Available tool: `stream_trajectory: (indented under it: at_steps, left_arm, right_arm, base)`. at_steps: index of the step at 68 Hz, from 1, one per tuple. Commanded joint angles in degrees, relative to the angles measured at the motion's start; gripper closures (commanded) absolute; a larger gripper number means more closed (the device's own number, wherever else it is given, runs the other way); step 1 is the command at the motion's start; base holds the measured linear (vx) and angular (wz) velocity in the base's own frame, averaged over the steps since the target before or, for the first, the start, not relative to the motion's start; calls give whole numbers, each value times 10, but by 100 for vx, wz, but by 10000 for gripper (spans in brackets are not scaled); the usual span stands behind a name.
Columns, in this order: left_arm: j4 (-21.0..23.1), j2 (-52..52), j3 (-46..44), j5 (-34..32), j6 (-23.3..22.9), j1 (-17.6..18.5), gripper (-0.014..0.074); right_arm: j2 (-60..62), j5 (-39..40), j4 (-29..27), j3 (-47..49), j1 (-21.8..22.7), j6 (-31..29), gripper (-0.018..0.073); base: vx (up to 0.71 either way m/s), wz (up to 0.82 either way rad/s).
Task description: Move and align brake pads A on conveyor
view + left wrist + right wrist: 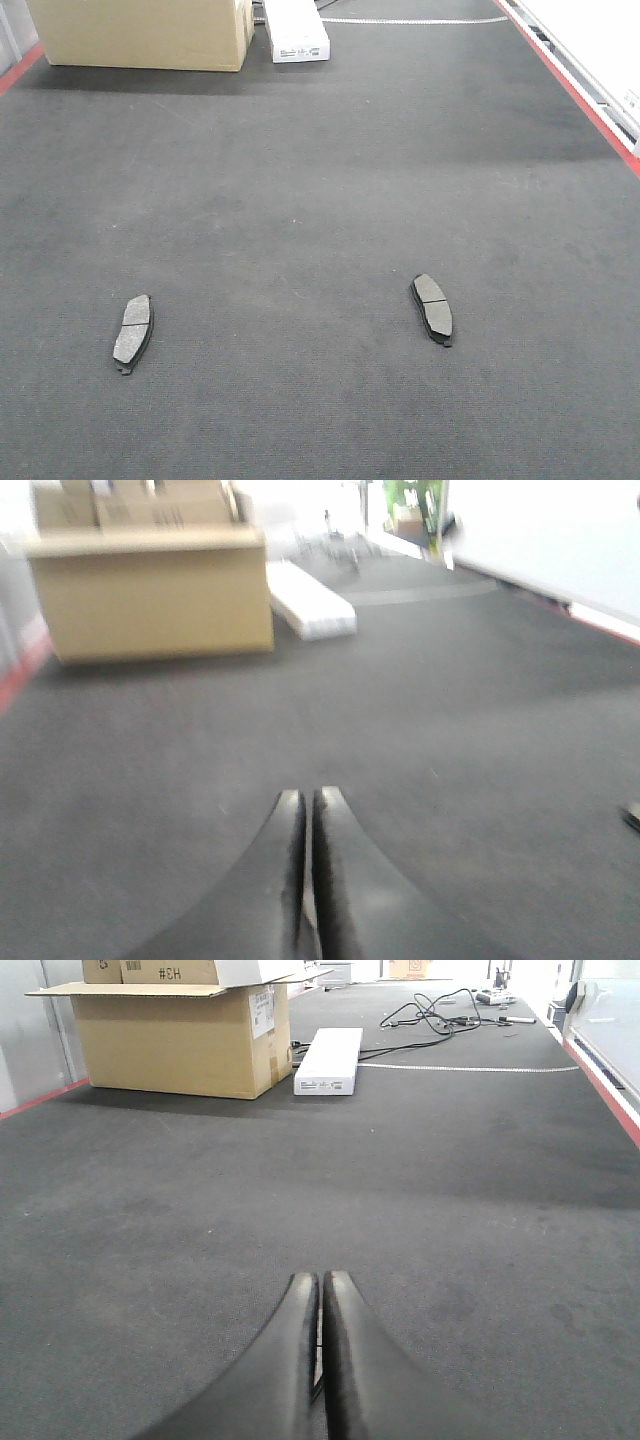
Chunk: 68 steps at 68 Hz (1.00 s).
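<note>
Conveyor (320, 180): a wide dark grey belt, rough like carpet; it fills most of every view; a red strip (575, 95) runs along its right edge
Cardboard box (140, 35): big and brown; it sits on the belt at the far left; its flaps are open
White box (296, 35): long and flat; it lies on the belt just to the right of the cardboard box
Cables (440, 1010): black and loose; they lie far back on the belt, past the white box
Left pincer (308, 805): its two black fingers are pressed together with nothing between them; it hangs over bare belt
Right pincer (321, 1282): its fingers are together too and hold nothing; bare belt is under it
Left brake pad (132, 331): it lies flat on the belt at the near left, grey face up; its far end leans a bit to the right
Right brake pad (432, 307): it lies flat on the belt at the near right, well apart from the other pad; its far end leans a bit to the left
</note>
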State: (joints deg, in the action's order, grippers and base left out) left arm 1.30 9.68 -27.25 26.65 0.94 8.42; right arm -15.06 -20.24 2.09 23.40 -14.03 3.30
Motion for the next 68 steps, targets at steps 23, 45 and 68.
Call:
stream_trajectory:
  at_steps: [23, 45, 68]
  left_arm:
    - [-22, -112, 90, -54, -3, -101, 603]
    - [-13, -112, 106, -56, -3, -107, 603]
    - [-13, -112, 106, -56, -3, -107, 603]
  right_arm:
    - [-5, 44, 2, 15, 3, -2, 565]
    - [-5, 44, 2, 15, 3, -2, 565]
    - [-5, 44, 2, 15, 3, -2, 565]
  base:
    - [0, 0]
    - [0, 0]
    - [0, 0]
